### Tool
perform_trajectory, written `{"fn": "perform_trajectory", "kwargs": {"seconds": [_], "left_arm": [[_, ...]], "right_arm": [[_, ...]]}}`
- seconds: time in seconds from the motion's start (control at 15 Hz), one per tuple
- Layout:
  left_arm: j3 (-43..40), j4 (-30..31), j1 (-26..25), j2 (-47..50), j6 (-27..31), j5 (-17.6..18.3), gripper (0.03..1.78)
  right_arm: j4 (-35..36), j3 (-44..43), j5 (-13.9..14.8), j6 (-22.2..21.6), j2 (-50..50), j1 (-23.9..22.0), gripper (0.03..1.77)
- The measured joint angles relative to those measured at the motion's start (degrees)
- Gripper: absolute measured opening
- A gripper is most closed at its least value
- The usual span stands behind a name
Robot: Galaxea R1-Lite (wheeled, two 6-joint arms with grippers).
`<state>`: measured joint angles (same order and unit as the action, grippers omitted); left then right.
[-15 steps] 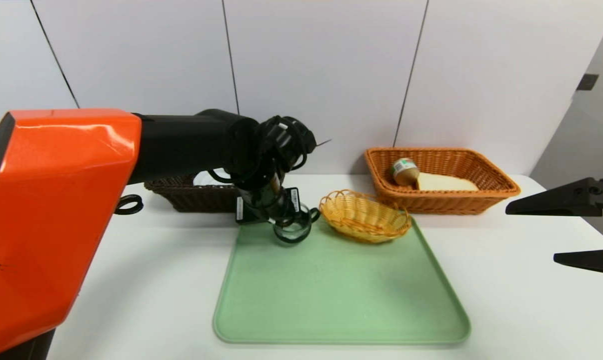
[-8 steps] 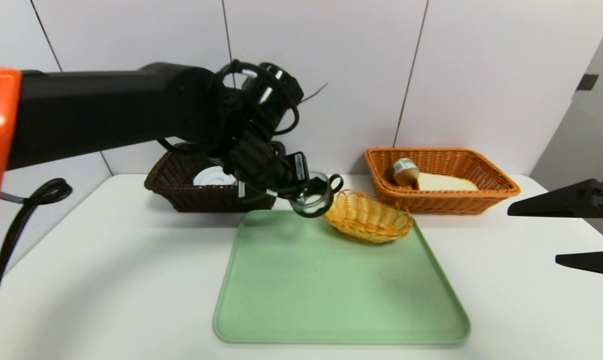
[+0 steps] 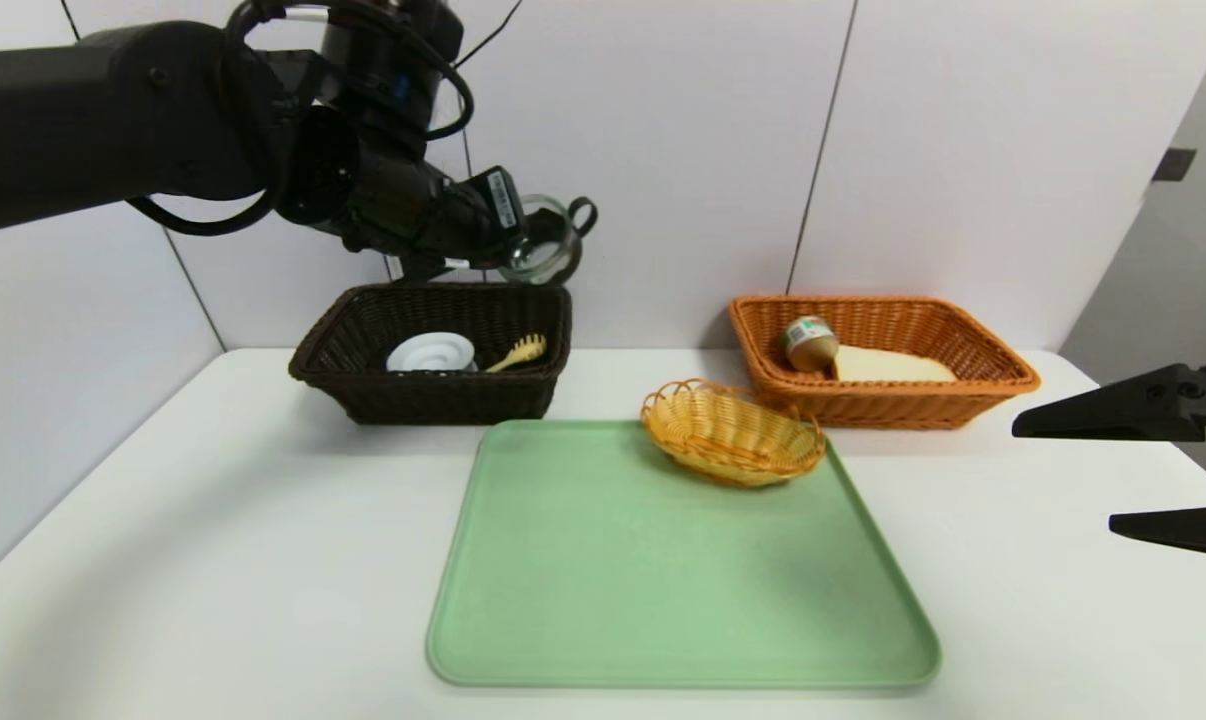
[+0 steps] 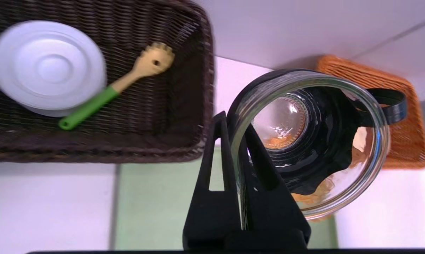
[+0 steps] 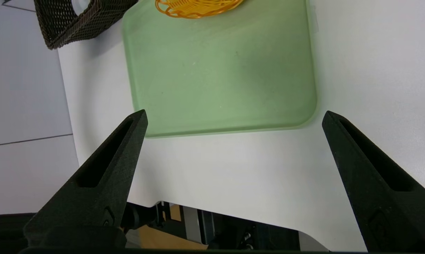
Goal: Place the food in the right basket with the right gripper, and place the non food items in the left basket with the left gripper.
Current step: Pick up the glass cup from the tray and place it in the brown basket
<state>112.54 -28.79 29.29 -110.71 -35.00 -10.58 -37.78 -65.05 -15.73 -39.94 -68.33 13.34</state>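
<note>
The glass cup [image 3: 546, 240], upper centre-left of the head view, is pinched at its wall by the left hand [image 4: 246, 123], seemingly tilted, and could slip or clip the dark brown basket's rim [image 3: 433, 382] if lowered too soon.

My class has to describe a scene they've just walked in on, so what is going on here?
The robot is sorting food from non-food. Its left gripper is shut on the wall of a clear glass cup, held up near the right end of the dark brown basket. That basket already holds a white dish and a pasta spoon. Bread and a tin lie in the orange basket. The right gripper waits open, off to the right.
</note>
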Motion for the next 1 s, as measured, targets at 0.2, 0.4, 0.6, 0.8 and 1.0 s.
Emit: {"fn": "perform_trajectory", "kwargs": {"seconds": [0.2, 0.4, 0.6, 0.8, 1.0], "left_arm": [[-0.11, -2.16, -5.84, -2.95, 5.29, -2.45, 0.09], [-0.13, -1.44, -9.57, -6.05, 9.73, -3.77, 0.09], [-0.13, 0.38, -12.2, -8.72, 10.53, -4.24, 0.09], [-0.13, 1.54, -14.82, -11.01, 11.11, -4.27, 0.09], [-0.13, 3.99, -16.63, -13.21, 12.62, -4.24, 0.09]], "right_arm": [[0.05, 0.52, 0.0, 0.0, -0.09, 0.0, 1.71], [-0.04, 0.78, 0.11, 0.02, -0.09, 0.0, 1.71], [-0.09, 0.78, 0.43, 0.0, -0.05, 0.0, 1.71], [-0.06, 0.85, 0.62, 0.02, -0.11, 0.0, 1.71], [0.05, 1.02, 0.62, 0.0, -0.2, -0.02, 1.71]]}}
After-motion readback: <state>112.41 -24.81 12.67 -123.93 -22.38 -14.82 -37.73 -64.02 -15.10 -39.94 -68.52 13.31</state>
